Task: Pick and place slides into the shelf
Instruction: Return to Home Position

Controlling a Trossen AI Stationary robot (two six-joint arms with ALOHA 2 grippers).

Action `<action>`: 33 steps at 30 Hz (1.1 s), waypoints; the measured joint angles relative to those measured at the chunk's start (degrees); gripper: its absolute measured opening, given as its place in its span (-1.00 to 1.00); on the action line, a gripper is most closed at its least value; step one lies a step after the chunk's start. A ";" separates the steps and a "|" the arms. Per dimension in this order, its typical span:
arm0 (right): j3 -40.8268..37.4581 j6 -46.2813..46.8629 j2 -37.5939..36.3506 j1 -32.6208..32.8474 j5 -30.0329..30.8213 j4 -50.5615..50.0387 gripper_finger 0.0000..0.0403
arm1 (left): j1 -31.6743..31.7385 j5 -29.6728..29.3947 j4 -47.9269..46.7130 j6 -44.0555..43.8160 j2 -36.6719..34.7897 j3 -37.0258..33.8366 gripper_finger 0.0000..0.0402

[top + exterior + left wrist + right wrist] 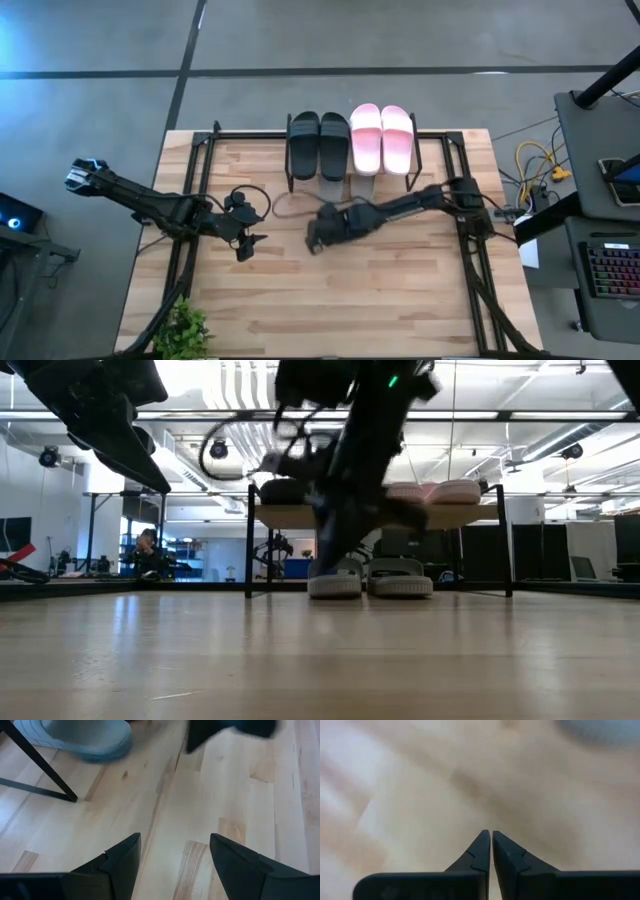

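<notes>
The shelf (480, 516) stands at the table's far middle. Two black slides (318, 145) and two pale pink slides (381, 138) lie side by side on its top board. Two grey slides (370, 578) rest on the table under it, their near ends showing in the high view (345, 187). My left gripper (247, 247) is open and empty over bare table, near-left of the shelf; one grey slide (80, 737) lies ahead of it. My right gripper (313, 240) is shut and empty, just in front of the shelf; its fingertips (492, 837) meet over bare wood.
A small green plant (185, 330) stands at the table's near left corner. Dark frame rails (190, 200) run along the left and right sides of the table. A desk with a keyboard (610, 265) stands off the right edge. Bare wood lies in the near half.
</notes>
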 joint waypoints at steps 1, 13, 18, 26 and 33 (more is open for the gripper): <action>0.00 1.52 -0.56 1.25 -0.13 -1.46 -0.94 | 0.00 0.00 0.01 0.02 0.00 0.00 0.11; -0.06 5.77 -10.98 15.82 6.01 -8.12 -0.94 | 0.00 0.04 3.86 0.86 -0.20 0.56 0.11; -0.04 4.58 -21.31 14.89 13.75 -9.79 -0.94 | 0.00 0.13 19.26 17.50 -1.88 5.70 0.11; 0.00 1.66 -35.35 18.57 30.32 -4.76 -0.94 | 0.00 -2.80 23.10 22.60 -4.99 11.02 0.11; 0.07 -0.86 -41.59 19.23 32.96 -6.11 -0.94 | -0.11 3.53 22.92 18.15 -8.81 8.83 0.11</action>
